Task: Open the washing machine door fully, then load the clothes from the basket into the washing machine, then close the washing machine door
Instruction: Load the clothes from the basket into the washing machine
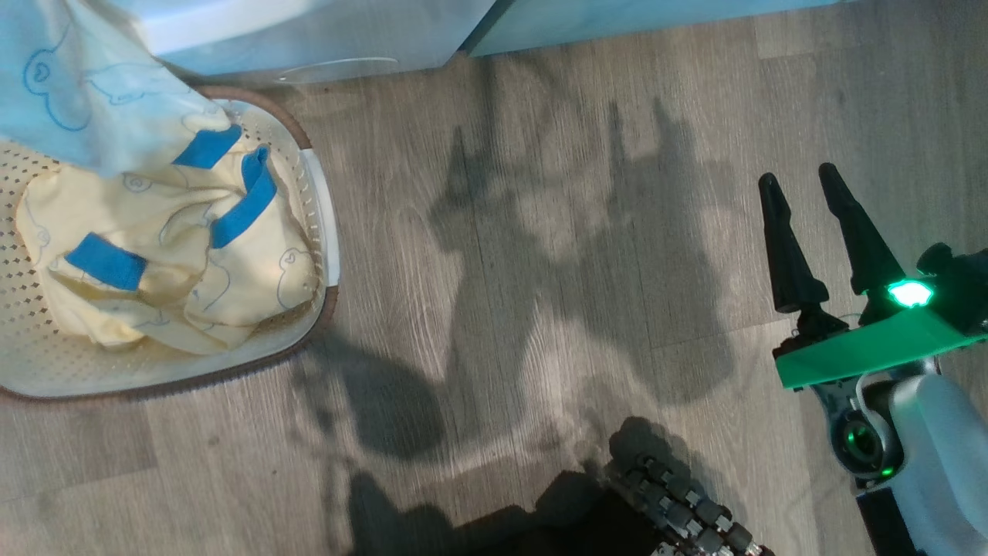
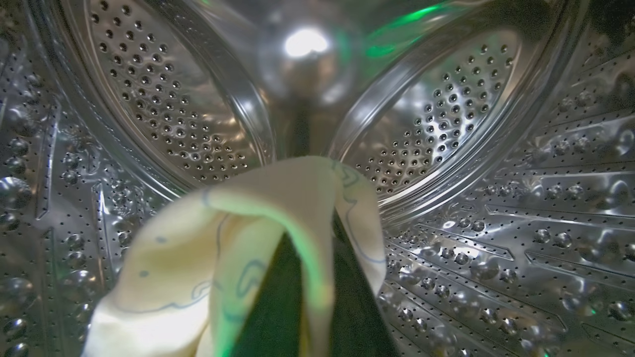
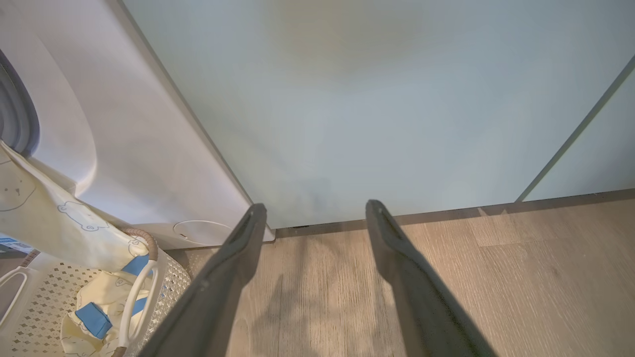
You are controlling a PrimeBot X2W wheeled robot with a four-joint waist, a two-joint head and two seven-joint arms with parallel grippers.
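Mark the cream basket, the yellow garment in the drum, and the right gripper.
cream perforated plastic basket [image 1: 69, 364]: head view, bare perforated wall.
pale yellow fabric garment [image 2: 163, 277]: left wrist view, left fold.
right gripper [image 1: 797, 174]: head view, between jaw tips.

We see pale yellow clothes [image 1: 177, 262] heaped in the cream basket [image 1: 46, 363]; one garment [image 3: 44, 218] stretches from it into the washing machine [image 3: 129, 148].

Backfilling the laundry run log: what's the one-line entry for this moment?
step: loading | left gripper: shut on garment, inside steel drum | right gripper: open, empty, above floor | basket: more clothes inside
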